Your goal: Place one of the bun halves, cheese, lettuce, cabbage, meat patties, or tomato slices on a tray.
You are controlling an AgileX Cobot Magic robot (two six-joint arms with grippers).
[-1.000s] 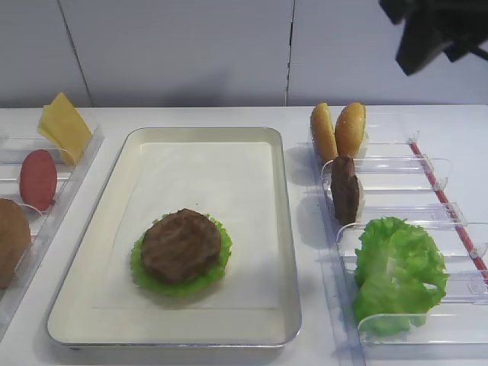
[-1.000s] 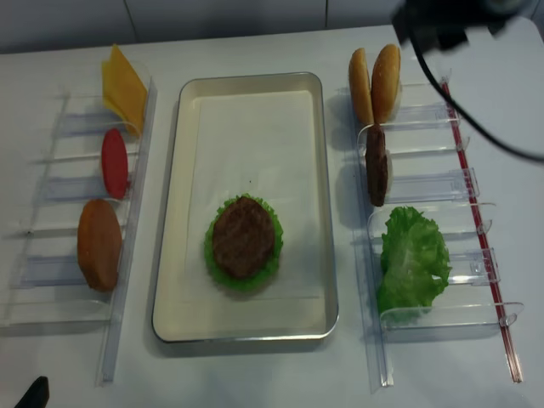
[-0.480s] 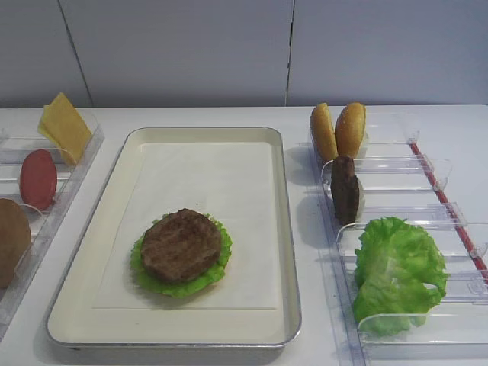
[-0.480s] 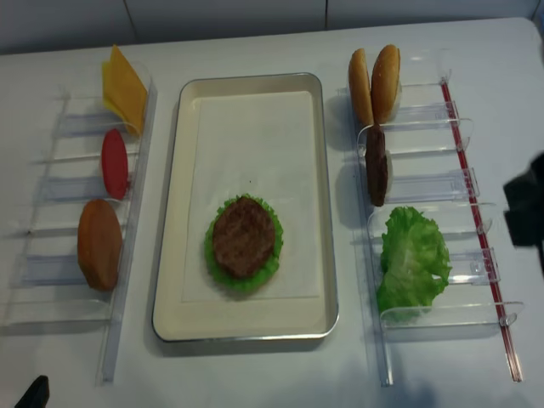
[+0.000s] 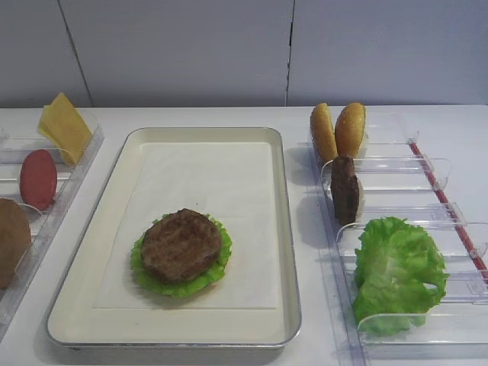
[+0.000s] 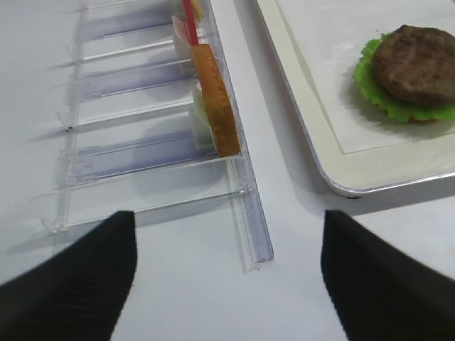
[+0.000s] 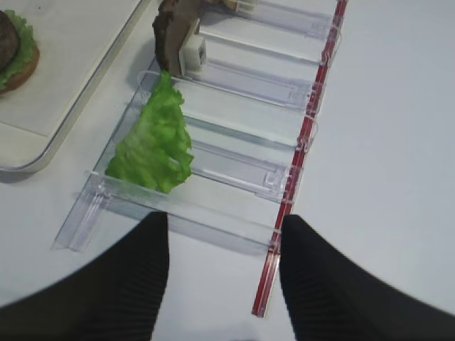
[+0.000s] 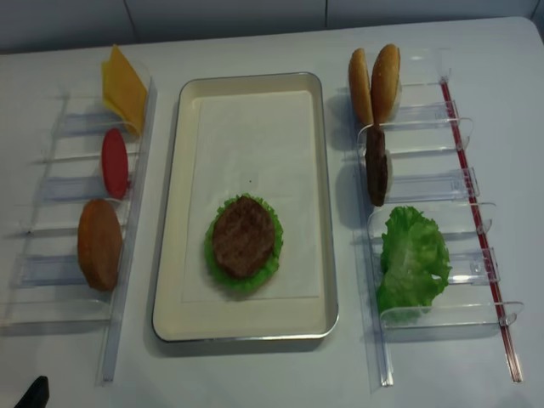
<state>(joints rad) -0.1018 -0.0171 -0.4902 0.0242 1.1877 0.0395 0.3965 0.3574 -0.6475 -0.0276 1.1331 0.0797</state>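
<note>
On the cream tray (image 5: 282, 229), one meat patty (image 5: 181, 245) lies on a lettuce leaf. A second patty (image 5: 345, 189) stands upright in the right rack, behind loose lettuce (image 5: 398, 274) and in front of two bun halves (image 5: 338, 130). The left rack holds cheese (image 5: 65, 126), a tomato slice (image 5: 38, 179) and a bun half (image 5: 11, 240). Cabbage is out of view. My right gripper (image 7: 225, 220) is open and empty over the table by the right rack's near end. My left gripper (image 6: 227, 217) is open and empty near the left rack's near end.
Clear plastic racks flank the tray; the right rack (image 8: 476, 221) has a red strip along its outer side, the left rack (image 8: 51, 255) has vacant slots. A white wall stands behind the table. Neither arm shows in the overhead views except a dark tip (image 8: 34, 393).
The right arm, seen at the upper right a second ago, swept down the right edge and has left both overhead views. The food has not moved.
</note>
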